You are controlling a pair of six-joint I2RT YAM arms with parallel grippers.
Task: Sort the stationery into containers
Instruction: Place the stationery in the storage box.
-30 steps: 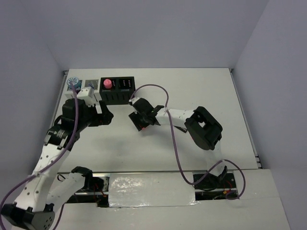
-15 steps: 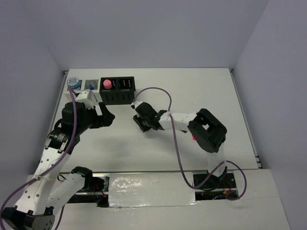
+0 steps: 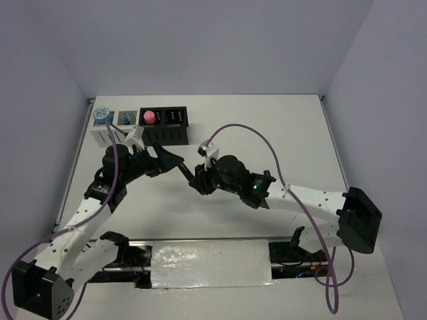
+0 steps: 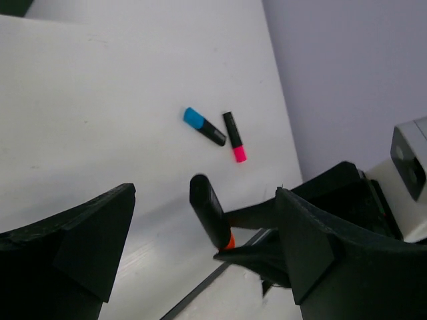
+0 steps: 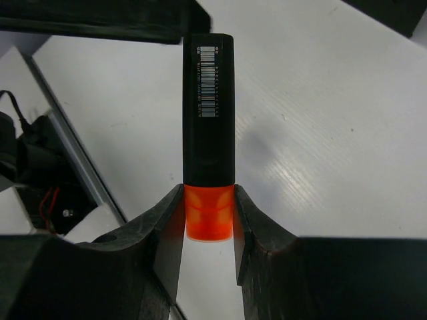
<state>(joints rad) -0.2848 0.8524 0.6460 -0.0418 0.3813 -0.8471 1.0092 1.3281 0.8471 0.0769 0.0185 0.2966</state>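
top view, far left corner of the tabletop (image 3: 280,133): i count four containers (image 3: 163,135) in one row along the far edge, two white to the left, two black to the right. from the left, the first white one holds a round blue piece (image 3: 101,113), the second white one a small blue-topped item (image 3: 125,121), and the first black one a pink object (image 3: 150,117). what the last black one holds i cannot tell.

i count three highlighters. my right gripper (image 5: 209,193) is clenched on the cap of the orange-capped highlighter (image 5: 209,120), raised off the tabletop near its middle. its black barrel carries a white barcode (image 5: 208,80) whose fine print is too small to read. my left gripper (image 4: 205,192) is spread wide, with that barrel between its fingers, touching neither. the blue-capped highlighter (image 4: 204,127) and pink-capped highlighter (image 4: 234,137) lie just beside each other on the bare tabletop, seen only from the left wrist.
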